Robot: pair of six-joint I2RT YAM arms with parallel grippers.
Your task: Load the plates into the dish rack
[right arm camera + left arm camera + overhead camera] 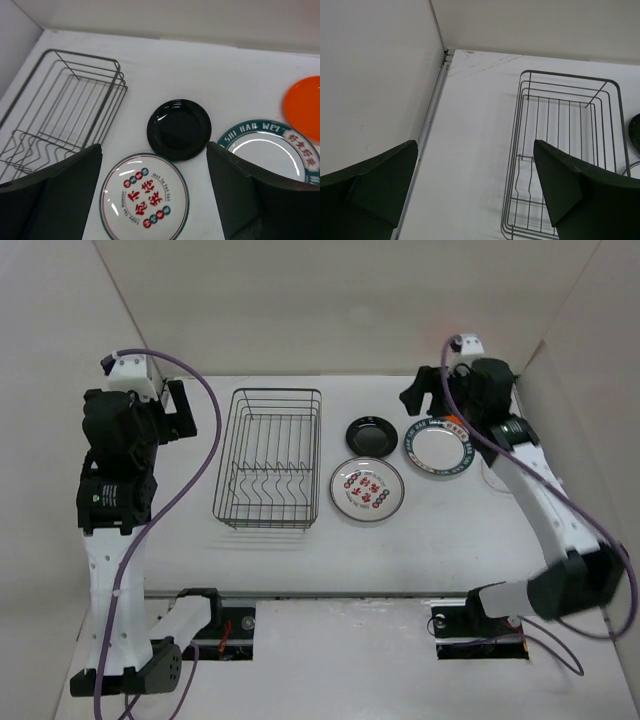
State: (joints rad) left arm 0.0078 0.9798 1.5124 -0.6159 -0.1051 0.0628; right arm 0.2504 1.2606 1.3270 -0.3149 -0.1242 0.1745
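Rack [268, 458] stands left of centre | black plate [371, 435] and marked plate [367, 489] lie flat just right of it | green-rimmed plate [438, 448] farther right, orange plate [303, 107] beside it | left gripper [475, 185] raised left of rack, fingers spread, empty | right gripper [155, 192] above the plates, fingers spread, empty
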